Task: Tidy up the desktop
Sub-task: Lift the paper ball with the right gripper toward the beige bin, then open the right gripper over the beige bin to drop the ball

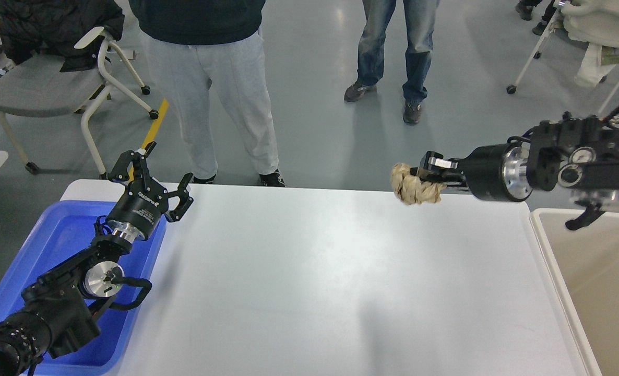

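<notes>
right gripper [428, 175] jaws clamped on crumpled paper wad [413, 186] above desk [330, 277] far edge, left gripper [159, 175] jaws apart over blue tray [59, 235]

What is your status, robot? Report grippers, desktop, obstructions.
Left gripper open, above blue tray. Right gripper shut on crumpled paper. Desktop bare. Nothing blocking.

A blue plastic tray [54, 235] lies at the left and a beige bin [596, 282] stands at the right. On the grey floor [320, 104] beyond, a person in light grey sweatpants [221, 89] and another in blue jeans [393, 47] stand side by side. A grey-seated chair [43, 89] with a dark jacket [48, 26] draped over it stands at far left.
</notes>
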Robot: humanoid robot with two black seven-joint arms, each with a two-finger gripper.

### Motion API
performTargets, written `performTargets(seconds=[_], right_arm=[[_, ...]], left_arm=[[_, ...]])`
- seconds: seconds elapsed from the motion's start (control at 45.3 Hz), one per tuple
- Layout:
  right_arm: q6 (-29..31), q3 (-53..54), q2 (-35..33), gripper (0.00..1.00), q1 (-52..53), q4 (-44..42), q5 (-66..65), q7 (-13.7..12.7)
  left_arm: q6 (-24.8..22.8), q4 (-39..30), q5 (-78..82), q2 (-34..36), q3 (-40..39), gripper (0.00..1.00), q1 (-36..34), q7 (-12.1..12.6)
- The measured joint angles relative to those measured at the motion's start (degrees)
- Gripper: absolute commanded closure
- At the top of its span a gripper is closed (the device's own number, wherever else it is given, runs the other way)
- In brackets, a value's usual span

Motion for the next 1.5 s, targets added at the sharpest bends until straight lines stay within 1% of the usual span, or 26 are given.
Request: performTargets(seconds=[0.11,0.243,0.441,0.618,0.86,1.059,1.213,1.324,1.39,1.5], right_arm=[[3.02,-1.17,-1.62,1.00,2.80,-1.99,-0.19,-0.03],[7.20,-2.24,-3.45,1.00,4.44,-7.28,-0.97,-0.06],[14.58,-2.70,-6.50,1.00,2.16,-20.69,-2.15,0.26],[18.86,-1.82,-8.34,1.00,-4.68,-34.73,-2.56,0.67],[20.64,3.54,-9.41,1.00,-18.66,-51.83,-2.25,0.81],[21.04,12.08,-8.88,1.00,-31.14,-64.12,-2.10,0.52],[21.12,19.47,-7.12,1.00,-40.17,-73.01,-2.03,0.16],[21.05,25.99,-5.01,1.00,-46.30,-79.30,-1.99,-0.86],[20.79,29.04,-4.17,1.00,-48.53,-81.27,-1.84,-1.57],[19.15,36.58,-2.36,1.00,-53.33,-84.27,-1.06,-4.15]], left_arm=[[-0.05,0.00,0.00,0.00,0.00,0.00,0.00,0.00],[-0.05,-0.01,0.01,0.00,0.00,0.00,0.00,0.00],[-0.05,0.00,0.01,0.00,0.00,0.00,0.00,0.00],[-0.05,0.00,0.00,0.00,0.00,0.00,0.00,0.00],[0.02,0.00,-0.04,0.00,0.00,0.00,0.01,0.00],[0.02,-0.01,-0.04,0.00,0.00,0.00,0.05,0.00],[0.02,0.00,-0.04,0.00,0.00,0.00,0.07,0.00],[0.02,0.00,-0.04,0.00,0.00,0.00,0.07,0.00],[0.02,-0.01,-0.05,0.00,0.00,0.00,0.07,0.00],[0.02,0.00,-0.04,0.00,0.00,0.00,0.08,0.00]])
